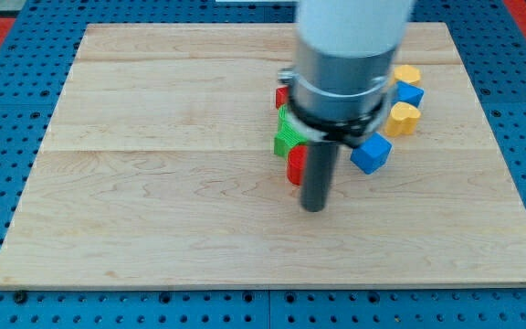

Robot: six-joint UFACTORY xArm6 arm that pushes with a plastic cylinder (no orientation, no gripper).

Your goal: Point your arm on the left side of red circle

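Wooden board [153, 183]: my tip [313, 208] beside red block [295, 166], green block [288, 137] above; no pincer.

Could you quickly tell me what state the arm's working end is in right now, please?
My tip: a bare rod, no jaws, holding nothing; it sits just below the red block, partly hidden behind the rod.

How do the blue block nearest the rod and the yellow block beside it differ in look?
The blue block is angular, like a cube seen corner-on; the yellow block looks more rounded. The blue block lies nearer the view's bottom and closer to my tip; the yellow block lies up and to the view's right. Both rest on the wooden board.
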